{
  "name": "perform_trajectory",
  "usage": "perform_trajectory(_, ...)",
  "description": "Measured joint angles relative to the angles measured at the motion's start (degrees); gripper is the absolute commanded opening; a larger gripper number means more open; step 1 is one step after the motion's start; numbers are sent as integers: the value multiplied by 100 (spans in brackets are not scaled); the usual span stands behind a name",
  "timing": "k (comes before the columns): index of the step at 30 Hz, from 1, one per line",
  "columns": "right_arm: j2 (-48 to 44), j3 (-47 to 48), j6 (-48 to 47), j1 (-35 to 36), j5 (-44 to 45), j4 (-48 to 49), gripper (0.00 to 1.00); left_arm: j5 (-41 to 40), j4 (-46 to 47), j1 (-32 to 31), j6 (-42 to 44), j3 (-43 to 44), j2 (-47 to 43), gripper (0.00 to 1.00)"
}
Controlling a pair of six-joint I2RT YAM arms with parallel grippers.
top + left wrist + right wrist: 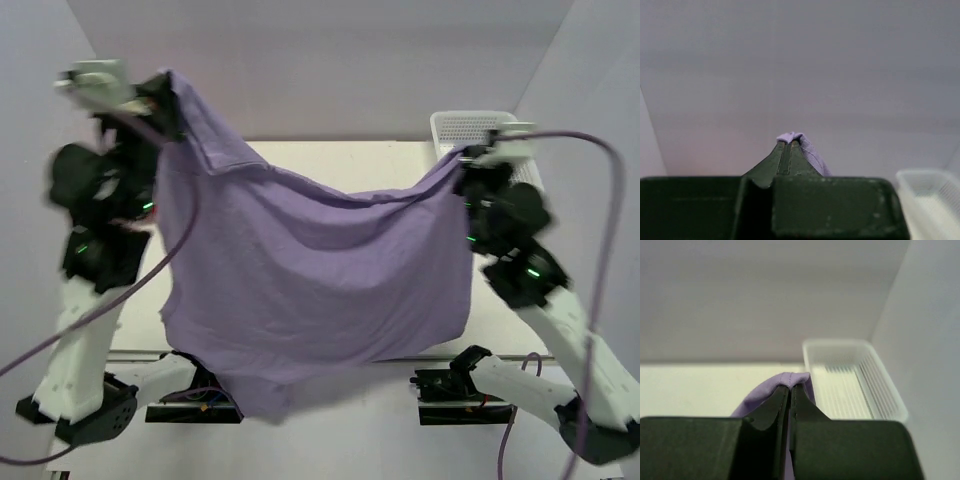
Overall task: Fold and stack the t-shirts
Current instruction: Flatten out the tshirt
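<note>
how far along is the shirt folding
Done: nothing folded shows; no stack is visible, though the purple t-shirt hides much of the table. In hand: that shirt hangs spread in the air, pinched by the left hand and right hand. Left: lay it down, fold it, stack.

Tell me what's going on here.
Both arms are holding one purple shirt up in the air, spread between them above the table. The left gripper is shut on one edge and the right gripper on another. The cloth sags in the middle and hangs down past the table's near edge. No fold has been made yet. A white basket sits at the far right corner.
</note>
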Motion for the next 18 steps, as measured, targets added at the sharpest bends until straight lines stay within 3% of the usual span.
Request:
perform_trajectory(4, 1143, -824, 181, -96, 629, 354, 0, -535, 514, 11, 96, -1069, 662, 0)
perform_trajectory(10, 2796, -1145, 1025, -654, 553, 468, 0, -1023, 931, 291, -107, -1329, 2771, 0)
perform_trajectory(18, 5790, 529, 1547, -1596, -103, 57, 0, -868, 839, 1102, -791, -743, 5508, 0)
